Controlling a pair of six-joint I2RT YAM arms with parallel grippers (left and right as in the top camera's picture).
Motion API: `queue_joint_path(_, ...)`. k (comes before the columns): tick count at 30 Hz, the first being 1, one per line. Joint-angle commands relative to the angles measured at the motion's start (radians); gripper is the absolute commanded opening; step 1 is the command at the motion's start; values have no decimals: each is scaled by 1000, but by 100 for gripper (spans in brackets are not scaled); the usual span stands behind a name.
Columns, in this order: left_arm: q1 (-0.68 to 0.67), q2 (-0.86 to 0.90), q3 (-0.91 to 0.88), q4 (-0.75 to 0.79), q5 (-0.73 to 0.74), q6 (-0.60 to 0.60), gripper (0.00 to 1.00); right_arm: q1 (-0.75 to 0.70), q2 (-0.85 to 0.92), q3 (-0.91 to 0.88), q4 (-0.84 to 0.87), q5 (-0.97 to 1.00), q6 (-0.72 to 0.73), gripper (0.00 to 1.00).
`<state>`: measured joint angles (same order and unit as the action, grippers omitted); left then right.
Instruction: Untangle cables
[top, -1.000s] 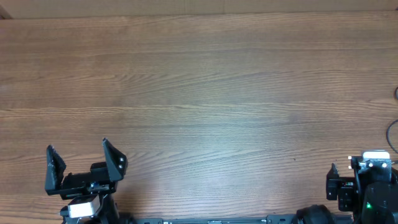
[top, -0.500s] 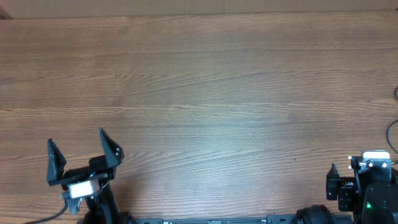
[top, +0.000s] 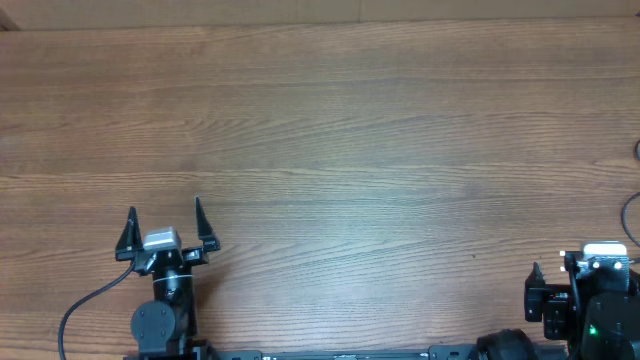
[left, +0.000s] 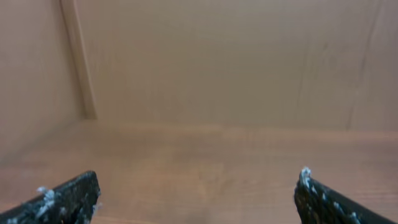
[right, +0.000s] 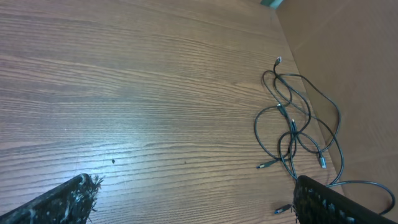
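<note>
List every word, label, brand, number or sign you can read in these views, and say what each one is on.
None: no readable text in any view.
The table is bare wood grain with no print.
The cables are too thin to show any marking.
The pale block on the left arm and the pale block on the right arm are too small to show any writing.

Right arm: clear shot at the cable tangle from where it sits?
Probably yes. The cables lie loose on the bare table, ahead and to the right of the open right gripper, with nothing between them. They sit at the table's right edge, so it's a sideways reach.
</note>
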<state>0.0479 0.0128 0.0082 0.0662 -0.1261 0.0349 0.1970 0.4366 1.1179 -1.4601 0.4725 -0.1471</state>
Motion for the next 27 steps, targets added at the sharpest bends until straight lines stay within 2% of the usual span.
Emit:
queue_joint_path(1, 4, -10, -4, -80, -44, -10, 99, -2, -3, 0, 1, 6, 0, 100)
queue_joint_path(3, 4, -10, -4, -131, -51, -2, 99, -2, -3, 0, 1, 5, 0, 100)
queue_joint_path(6, 4, -10, -4, -130, -40, 38, 99, -2, -3, 0, 1, 5, 0, 100)
queue_joint_path(27, -13, -10, -3, -140, 20, 32, 100, -2, -3, 0, 1, 5, 0, 100)
